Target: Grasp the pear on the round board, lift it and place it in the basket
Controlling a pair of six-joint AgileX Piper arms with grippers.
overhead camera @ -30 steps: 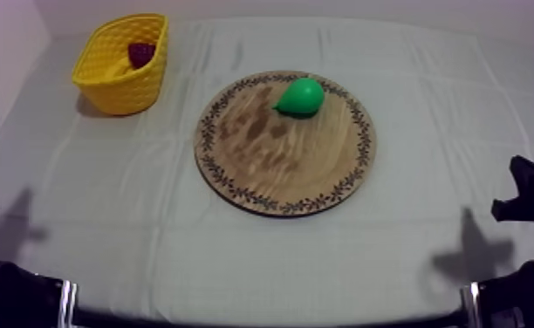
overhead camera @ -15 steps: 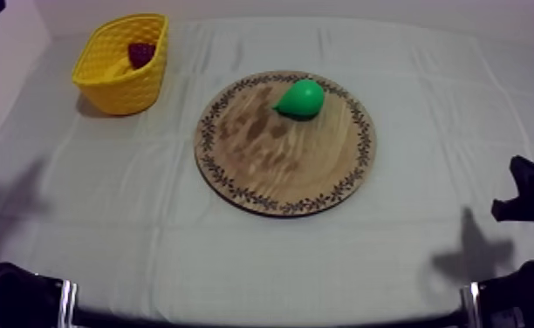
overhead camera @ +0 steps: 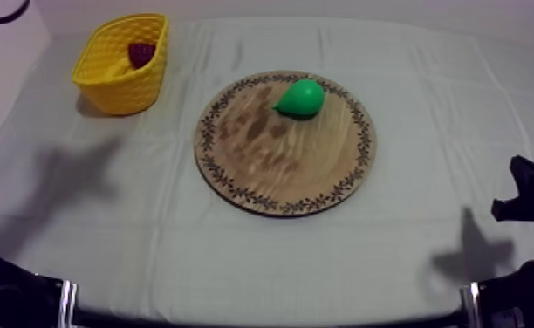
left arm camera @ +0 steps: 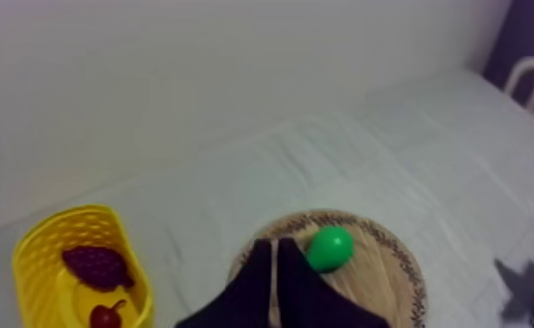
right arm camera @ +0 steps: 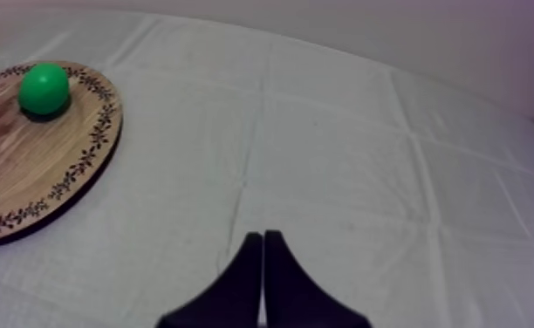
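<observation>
- L end effector: clenched on nothing, both fingers pressed together into one narrow wedge. From its wrist cam the tip lines up w/ the rim of the wooden board, w/ the pear just beside the tip. No contact w/ the pear that I can see.
- R end effector: also clenched, nothing in it, fingers together. It's over bare cloth, well apart from the board.
- Pear: green, lying on its side on the board at approx 1 o'clock, inside the patterned rim. Narrow end points to approx 8 o'clock in the top view. Nothing else is on the board.
- Board: flat on the counter, roughly mid-counter.
- Yellow basket: at approx 10 o'clock from the board, near the far L corner of the counter, apart from the board.
- Basket contents: grapes, dark purple, plus a small red fruit just beside them. Top view shows the dark grapes against the basket's far wall.
- Right arm: black shape at approx 4 o'clock from the board, at the counter's edge, w/ its shadow on the cloth beside it.
- A soft shadow lies on the cloth at approx 8 o'clock from the board, below the basket.
- L wrist cam also shows a white chair beyond the counter's far end.
</observation>
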